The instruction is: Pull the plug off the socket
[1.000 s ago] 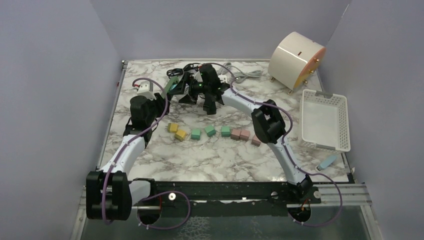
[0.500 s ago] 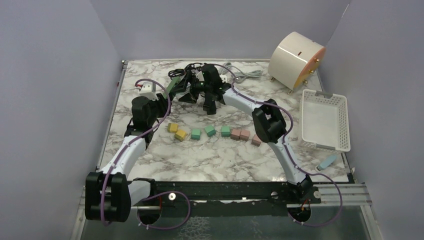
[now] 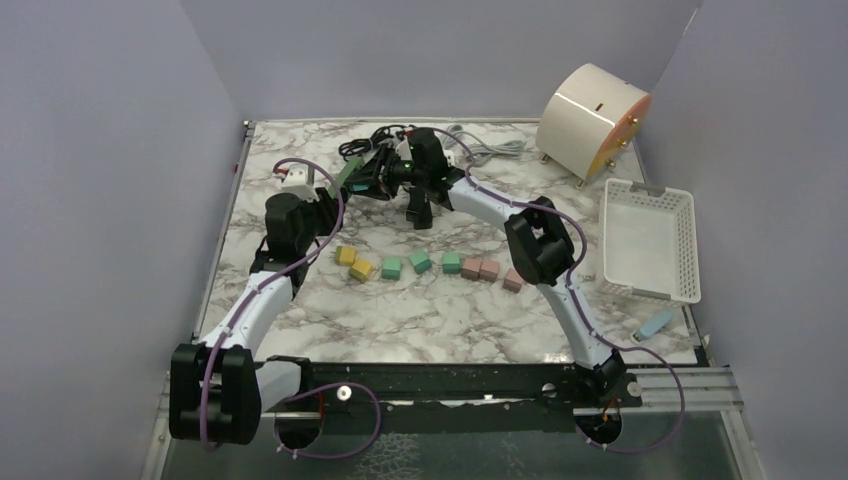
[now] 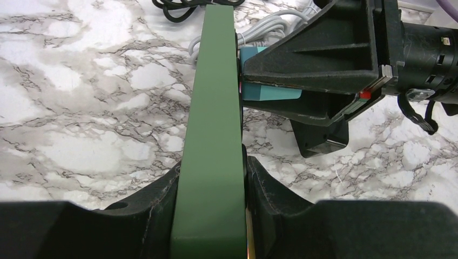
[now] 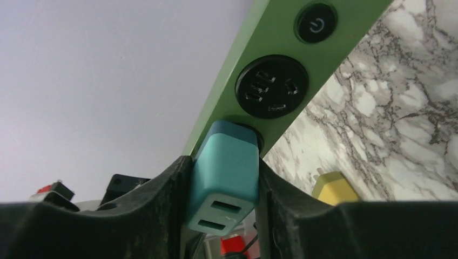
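A long green socket strip [image 4: 213, 135] stands on edge, and my left gripper [image 4: 213, 170] is shut on its near end. A teal plug [image 5: 227, 172] sits in one of the strip's round sockets, below an empty socket [image 5: 271, 86] and a power button [image 5: 316, 23]. My right gripper [image 5: 224, 178] is shut on the plug, a black finger against each side. In the left wrist view the plug [image 4: 264, 93] shows between the right gripper's fingers [image 4: 324, 48]. From above, both grippers meet at the strip [image 3: 350, 172] near the table's back.
A row of coloured blocks [image 3: 420, 265] lies mid-table. Black cables [image 3: 375, 135] and a grey cable [image 3: 485, 150] are coiled behind the strip. A white basket [image 3: 650, 240] and a cream drum-shaped box [image 3: 595, 115] stand at the right. A yellow block [image 5: 335, 189] shows below the strip.
The right gripper's jaws have closed in onto the teal plug. Both grippers and the strip have hardly moved.
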`<state>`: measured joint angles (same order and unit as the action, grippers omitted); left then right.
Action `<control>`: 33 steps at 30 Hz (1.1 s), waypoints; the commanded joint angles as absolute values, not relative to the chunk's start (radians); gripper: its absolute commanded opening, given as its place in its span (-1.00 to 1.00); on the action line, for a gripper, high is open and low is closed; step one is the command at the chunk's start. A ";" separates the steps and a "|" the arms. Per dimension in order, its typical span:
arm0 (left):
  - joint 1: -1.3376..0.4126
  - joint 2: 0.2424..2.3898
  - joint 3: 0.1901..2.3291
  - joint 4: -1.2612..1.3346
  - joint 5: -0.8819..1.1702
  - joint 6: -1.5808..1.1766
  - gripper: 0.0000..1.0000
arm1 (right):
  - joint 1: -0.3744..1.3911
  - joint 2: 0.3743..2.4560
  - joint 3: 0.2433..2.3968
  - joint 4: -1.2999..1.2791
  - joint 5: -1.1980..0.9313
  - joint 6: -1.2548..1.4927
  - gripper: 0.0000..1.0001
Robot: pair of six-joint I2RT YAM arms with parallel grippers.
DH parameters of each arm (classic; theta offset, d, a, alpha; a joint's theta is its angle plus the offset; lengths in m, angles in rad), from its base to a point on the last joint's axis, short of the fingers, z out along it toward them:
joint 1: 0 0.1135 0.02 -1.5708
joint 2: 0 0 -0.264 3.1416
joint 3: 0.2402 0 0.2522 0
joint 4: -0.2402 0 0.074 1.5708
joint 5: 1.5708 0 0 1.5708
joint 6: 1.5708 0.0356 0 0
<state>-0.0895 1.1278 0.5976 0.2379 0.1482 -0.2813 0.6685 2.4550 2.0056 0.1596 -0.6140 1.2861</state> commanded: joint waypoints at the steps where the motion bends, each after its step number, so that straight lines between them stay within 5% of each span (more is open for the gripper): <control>1: -0.097 1.083 0.609 0.357 0.154 -0.271 -1.00 | 0.638 2.418 1.980 0.194 -0.589 1.294 -0.28; 4: -0.099 1.090 0.611 0.344 0.124 -0.273 -1.00 | 0.627 2.420 1.973 0.222 -0.614 1.309 -0.95; 5: -0.100 1.092 0.614 0.333 0.103 -0.274 -1.00 | 0.623 2.421 1.972 0.224 -0.624 1.310 -0.98; 14: -0.097 1.182 0.721 0.025 -0.420 -0.322 -1.00 | 0.573 2.488 2.173 0.105 -0.918 1.152 -0.98; 20: -0.097 1.249 0.779 -0.084 -0.541 -0.388 -1.00 | 0.595 2.357 2.227 -0.380 -0.502 0.737 -0.98; 22: -0.097 1.264 0.783 -0.087 -0.545 -0.398 -1.00 | 0.591 2.320 2.142 -0.276 -0.574 0.749 -0.98; 25: -0.097 1.289 0.802 -0.109 -0.555 -0.411 -1.00 | 0.580 2.341 2.007 0.105 -0.972 0.974 -0.98; 29: -0.095 1.317 0.829 -0.147 -0.575 -0.431 -1.00 | 0.659 2.392 2.347 -0.505 -0.525 0.605 -0.98; 32: -0.095 1.316 0.827 -0.144 -0.575 -0.434 -1.00 | 0.630 2.301 2.013 0.009 -0.849 0.870 -0.98; 33: -0.096 1.316 0.827 -0.143 -0.577 -0.434 -1.00 | 0.628 2.319 2.102 -0.135 -0.762 0.829 -0.98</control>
<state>-0.1997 1.2850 0.8074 -0.0509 -0.0540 -0.4290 0.6407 2.4233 2.1456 -0.1524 -0.5777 0.9470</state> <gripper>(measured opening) 0.425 0.395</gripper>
